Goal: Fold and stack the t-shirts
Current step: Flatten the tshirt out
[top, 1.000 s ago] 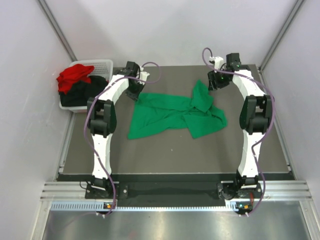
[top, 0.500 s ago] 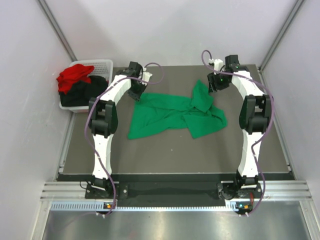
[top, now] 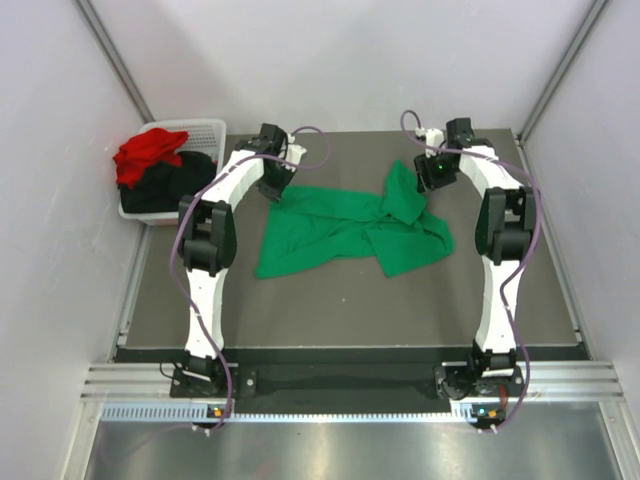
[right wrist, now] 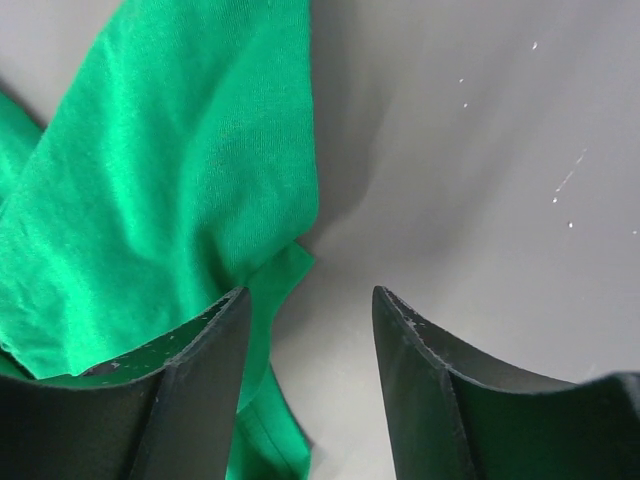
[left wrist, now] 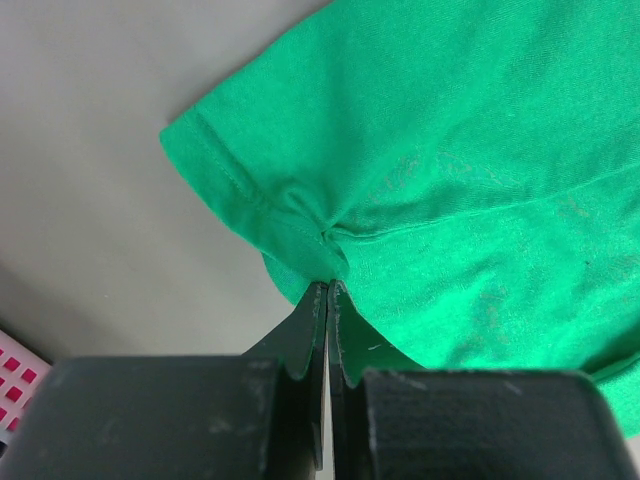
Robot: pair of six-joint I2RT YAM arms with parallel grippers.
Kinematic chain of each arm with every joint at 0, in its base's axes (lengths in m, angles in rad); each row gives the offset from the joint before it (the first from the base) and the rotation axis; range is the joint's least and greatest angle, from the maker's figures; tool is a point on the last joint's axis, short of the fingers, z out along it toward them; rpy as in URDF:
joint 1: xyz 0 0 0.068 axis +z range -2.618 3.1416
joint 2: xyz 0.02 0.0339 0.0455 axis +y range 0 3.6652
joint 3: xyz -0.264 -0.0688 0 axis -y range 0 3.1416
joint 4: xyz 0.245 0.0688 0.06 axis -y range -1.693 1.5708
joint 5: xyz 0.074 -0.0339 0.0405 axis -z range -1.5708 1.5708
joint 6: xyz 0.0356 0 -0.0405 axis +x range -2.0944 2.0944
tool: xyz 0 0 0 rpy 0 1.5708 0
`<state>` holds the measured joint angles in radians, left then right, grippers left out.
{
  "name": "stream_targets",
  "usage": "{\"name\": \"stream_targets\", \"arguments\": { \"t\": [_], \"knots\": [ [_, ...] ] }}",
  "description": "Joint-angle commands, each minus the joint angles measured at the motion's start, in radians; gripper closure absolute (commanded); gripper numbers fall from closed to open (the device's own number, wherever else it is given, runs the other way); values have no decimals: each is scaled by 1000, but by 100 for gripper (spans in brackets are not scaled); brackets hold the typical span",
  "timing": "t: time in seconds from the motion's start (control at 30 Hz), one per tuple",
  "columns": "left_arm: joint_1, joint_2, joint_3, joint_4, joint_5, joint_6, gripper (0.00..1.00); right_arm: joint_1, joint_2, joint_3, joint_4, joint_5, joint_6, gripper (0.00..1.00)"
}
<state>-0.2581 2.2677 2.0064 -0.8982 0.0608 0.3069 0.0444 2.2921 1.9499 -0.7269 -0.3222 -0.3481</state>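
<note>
The bright green t-shirt (top: pixel 340 225) lies crumpled and partly spread in the middle of the dark table. My left gripper (top: pixel 275 188) sits at its far left corner, and its jaws are shut on the puckered sleeve hem (left wrist: pixel 325 240) of the green cloth (left wrist: pixel 450 150). My right gripper (top: pixel 428 178) is open at the shirt's far right flap; its left finger (right wrist: pixel 190 390) is over the green cloth (right wrist: pixel 170 180) and its right finger (right wrist: pixel 450 400) is over bare table. The red t-shirt (top: pixel 148 155) and the black t-shirt (top: pixel 165 185) lie heaped in the white basket (top: pixel 200 128).
The basket stands at the table's far left corner against the left wall. White walls with metal rails close in the back and both sides. A pink bit of basket mesh (left wrist: pixel 12 385) shows at the lower left of the left wrist view.
My right gripper has lowered, closer to the shirt's far right flap. My left gripper has edged a little right at the shirt's corner. The shirt itself has barely moved.
</note>
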Motion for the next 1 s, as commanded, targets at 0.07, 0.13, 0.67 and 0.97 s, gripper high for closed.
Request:
{"name": "stream_targets", "arguments": {
  "t": [0.07, 0.13, 0.67, 0.97],
  "knots": [
    [-4, 0, -1, 4, -12, 11, 100, 5, 23, -16, -15, -14, -25, 49],
    [-4, -2, -1, 4, -13, 9, 100, 12, 21, -20, -20, -20, -29, 49],
    [-4, 10, 8, 7, -13, 9, 100, 69, 55, -74, -14, 74, -40, 57],
    [-13, 9, 8, 5, -19, 9, 100, 100, 109, 14, -8, 110, -58, 72]
  ]
}}
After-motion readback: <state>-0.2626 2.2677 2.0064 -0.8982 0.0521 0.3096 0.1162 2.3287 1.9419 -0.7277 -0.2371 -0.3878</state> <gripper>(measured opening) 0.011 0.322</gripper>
